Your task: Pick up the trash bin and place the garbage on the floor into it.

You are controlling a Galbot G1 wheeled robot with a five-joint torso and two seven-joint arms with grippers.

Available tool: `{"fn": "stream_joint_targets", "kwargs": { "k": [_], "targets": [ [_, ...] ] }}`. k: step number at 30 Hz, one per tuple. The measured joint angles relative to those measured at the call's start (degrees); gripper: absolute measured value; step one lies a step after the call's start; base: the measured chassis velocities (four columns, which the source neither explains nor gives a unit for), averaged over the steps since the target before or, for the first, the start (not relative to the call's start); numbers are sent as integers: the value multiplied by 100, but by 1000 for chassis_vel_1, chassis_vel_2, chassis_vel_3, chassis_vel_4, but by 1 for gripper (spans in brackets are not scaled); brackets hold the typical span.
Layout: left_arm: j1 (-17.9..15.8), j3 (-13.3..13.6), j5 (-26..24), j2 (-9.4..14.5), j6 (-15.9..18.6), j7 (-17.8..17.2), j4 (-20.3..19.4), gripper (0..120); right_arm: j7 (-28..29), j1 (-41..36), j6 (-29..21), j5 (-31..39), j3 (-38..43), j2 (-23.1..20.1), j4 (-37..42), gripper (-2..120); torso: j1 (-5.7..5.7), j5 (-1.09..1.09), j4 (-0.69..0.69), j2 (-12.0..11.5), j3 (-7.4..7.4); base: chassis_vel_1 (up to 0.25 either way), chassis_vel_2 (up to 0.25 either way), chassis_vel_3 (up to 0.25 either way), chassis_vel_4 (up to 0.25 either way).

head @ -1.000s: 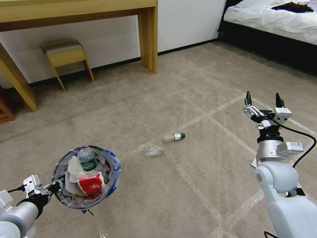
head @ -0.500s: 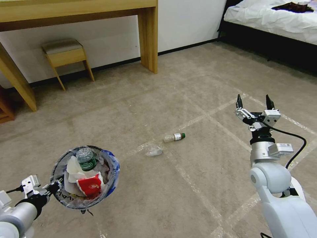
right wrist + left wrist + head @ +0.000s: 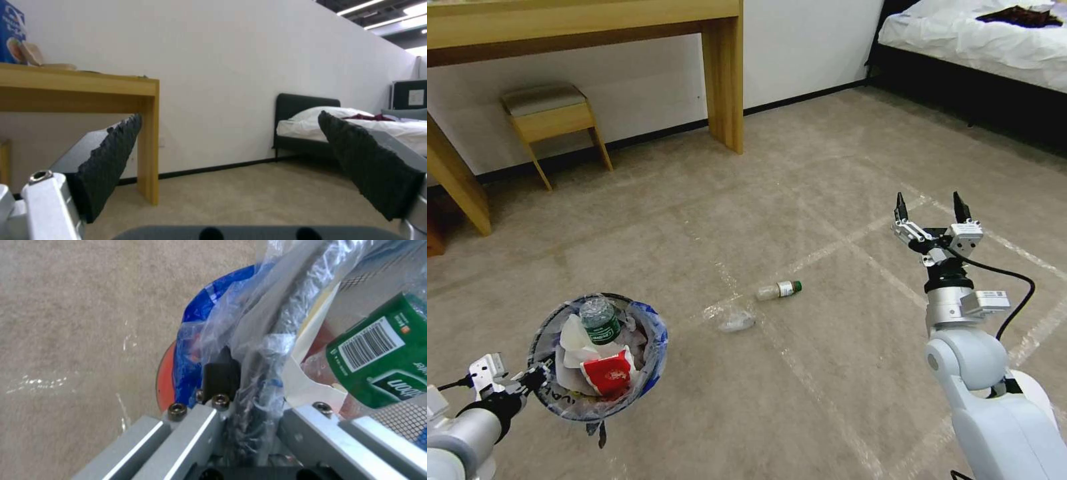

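While left gripper (image 3: pixel 537 379) clamps rim of bag-lined trash bin (image 3: pixel 597 357), right gripper (image 3: pixel 930 213) hangs wide, empty; clear green-capped bottle (image 3: pixel 778 290) beyond bin, left of right gripper, likely next pick.

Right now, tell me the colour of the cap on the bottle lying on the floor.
Green; the bottle has a clear body with a green cap, best seen in the head view.

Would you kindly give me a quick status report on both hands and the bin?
Left hand shut on trash bin rim, bin aloft. Right hand open, empty, raised. Bottle and clear wrapper on the floor between them, nothing in the way.
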Motion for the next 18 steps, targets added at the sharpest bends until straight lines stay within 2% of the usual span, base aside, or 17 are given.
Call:
{"fn": "stream_joint_targets", "kwargs": {
  "k": [18],
  "targets": [
    [31, -25, 19, -23, -15, -9, -8, 0, 2, -27, 70, 6, -36, 16, -18, 100, 0, 0, 0, 0, 0, -102, 102, 108, -108]
  ]
}}
